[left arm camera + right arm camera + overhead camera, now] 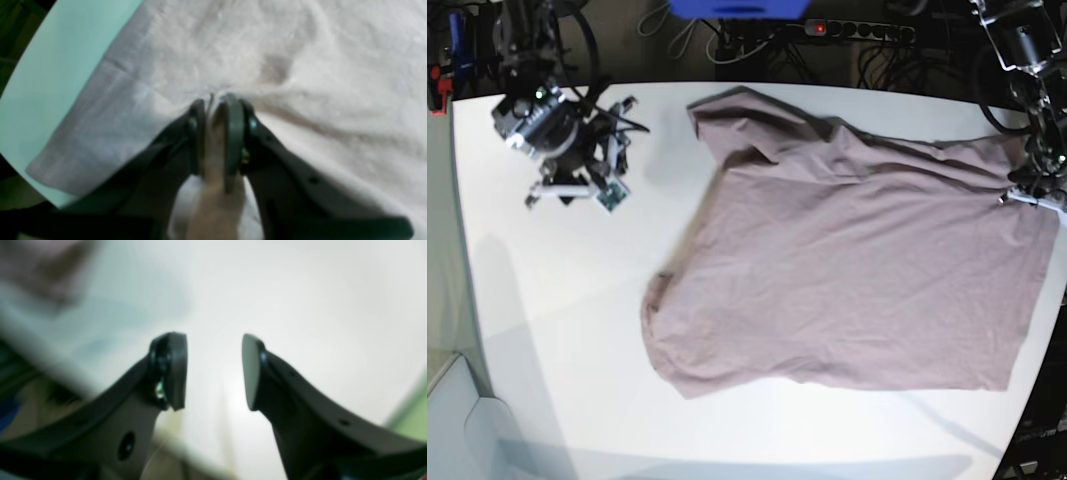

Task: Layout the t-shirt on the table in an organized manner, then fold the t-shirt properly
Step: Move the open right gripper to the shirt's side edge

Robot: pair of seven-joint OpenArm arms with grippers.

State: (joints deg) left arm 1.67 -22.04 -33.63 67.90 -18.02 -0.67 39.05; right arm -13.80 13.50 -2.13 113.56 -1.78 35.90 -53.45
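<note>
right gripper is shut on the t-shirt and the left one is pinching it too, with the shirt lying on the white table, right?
Not quite. The right gripper is open and holds nothing, as the right wrist view shows. The left gripper does pinch the t-shirt, which lies on the white table.

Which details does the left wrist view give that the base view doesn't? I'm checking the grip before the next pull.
Left wrist only: the left gripper seen close, jaws shut on a pinched ridge of the t-shirt, wrinkles fanning out from it.

Base only: the whole t-shirt spread but rumpled, and the right gripper off the cloth over bare table.

Both: pink cloth on the white table, with the left arm at the t-shirt's edge.
</note>
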